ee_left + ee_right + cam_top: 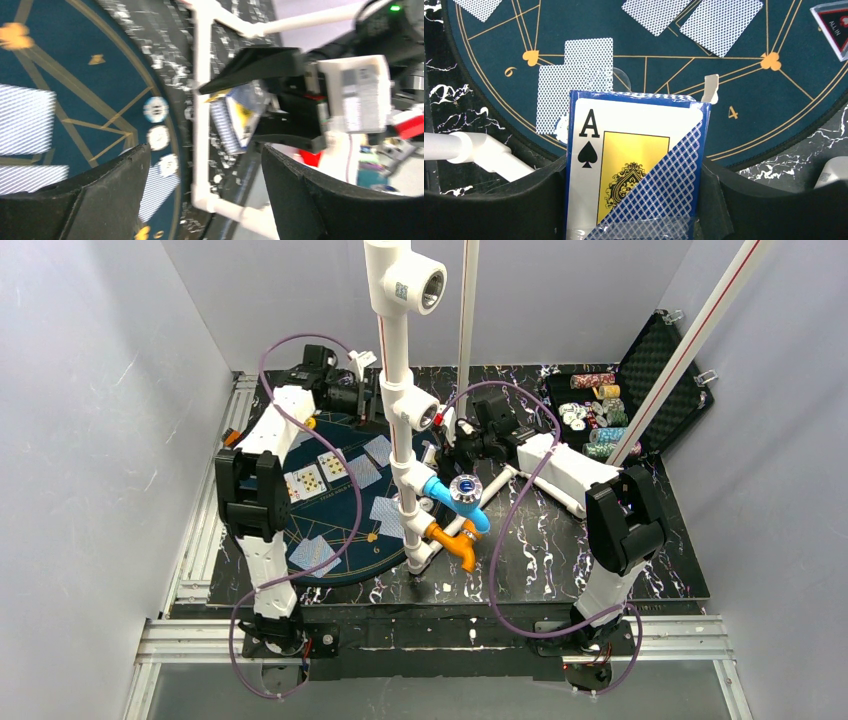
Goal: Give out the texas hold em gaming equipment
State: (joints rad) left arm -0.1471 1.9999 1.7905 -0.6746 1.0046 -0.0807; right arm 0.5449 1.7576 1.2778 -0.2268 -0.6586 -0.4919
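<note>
A round dark-blue poker mat holds face-down playing cards and three face-up cards. My right gripper is shut on a blue card box with an ace of spades on its front, held over the mat's edge. The left wrist view shows that box in the right gripper's black fingers. My left gripper is open with nothing between its fingers, hovering over the mat's rim near the right gripper. Three white poker chips lie in a row by the rim. More face-down cards lie below the box.
A white pipe frame with blue and orange fittings stands between the arms. An open black case with stacked chips sits at the back right. An "ALL IN" marker lies on the mat.
</note>
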